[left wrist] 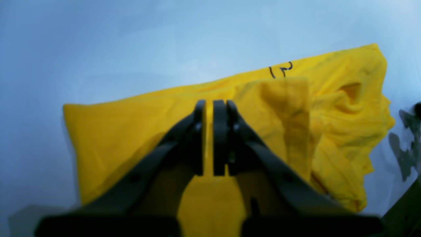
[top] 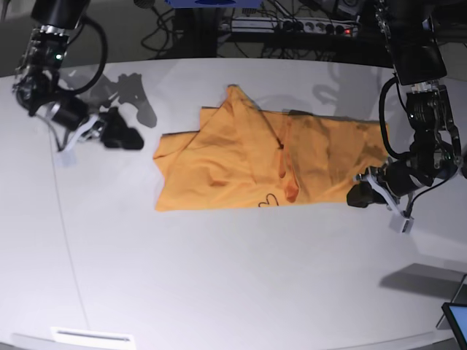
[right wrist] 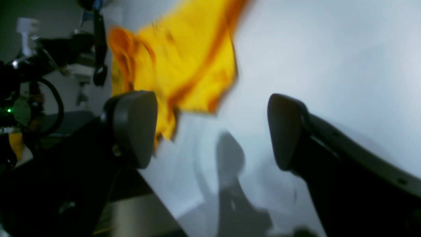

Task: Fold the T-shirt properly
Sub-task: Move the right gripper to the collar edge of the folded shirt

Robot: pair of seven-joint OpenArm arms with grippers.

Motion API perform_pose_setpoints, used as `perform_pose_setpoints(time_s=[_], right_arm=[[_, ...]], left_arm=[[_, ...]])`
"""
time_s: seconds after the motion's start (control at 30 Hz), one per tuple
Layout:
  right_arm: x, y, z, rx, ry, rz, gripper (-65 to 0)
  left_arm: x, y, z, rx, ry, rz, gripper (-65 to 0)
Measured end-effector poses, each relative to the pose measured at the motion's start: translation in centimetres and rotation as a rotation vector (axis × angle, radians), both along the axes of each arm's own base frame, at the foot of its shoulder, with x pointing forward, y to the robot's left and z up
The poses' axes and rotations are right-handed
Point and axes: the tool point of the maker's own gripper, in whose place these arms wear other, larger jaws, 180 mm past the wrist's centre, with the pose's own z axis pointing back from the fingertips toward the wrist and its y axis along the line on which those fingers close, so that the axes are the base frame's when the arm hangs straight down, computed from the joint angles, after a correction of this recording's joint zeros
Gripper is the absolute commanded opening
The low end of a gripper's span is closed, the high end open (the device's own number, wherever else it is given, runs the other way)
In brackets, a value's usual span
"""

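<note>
The T-shirt (top: 263, 168) lies partly folded mid-tabletop (top: 219, 277), long axis left–right. The left gripper (left wrist: 209, 138), fingers clenched above the table, is nearer. The right gripper (right wrist: 210, 131), fingers released, hangs well apart.

A lab: white table (top: 219, 292), tangled cables (top: 292, 29) and power strip (top: 314, 27) behind.

orange t-shirt (top: 255, 164) crumpled mid-table (top: 219, 292), left end effector (top: 359, 195) at its edge, right end effector (top: 124, 137) apart

Black arms, looped black cables; left tool (top: 357, 195), right tool (top: 124, 136) black, white wrist brackets.
</note>
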Motion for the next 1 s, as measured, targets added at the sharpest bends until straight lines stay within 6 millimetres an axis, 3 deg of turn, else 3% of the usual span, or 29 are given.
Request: perform_pose_setpoints(time_s=[0.13, 0.6, 1.0], right_arm=[[-0.1, 0.6, -0.6, 0.034, 0.016, 0.005, -14.9], [-0.3, 7.3, 0.0, 0.116, 0.005, 0.153, -14.9], [-0.5, 11.0, 0.3, 0.122, 0.002, 0.272, -14.9]], left_arm=[[0.0, 0.1, 0.0, 0.002, 0.002, 0.0, -60.8], [0.0, 0.4, 0.2, 0.012, -0.001, 0.003, -60.8], [0.1, 0.4, 0.2, 0.01, -0.003, 0.003, -60.8]])
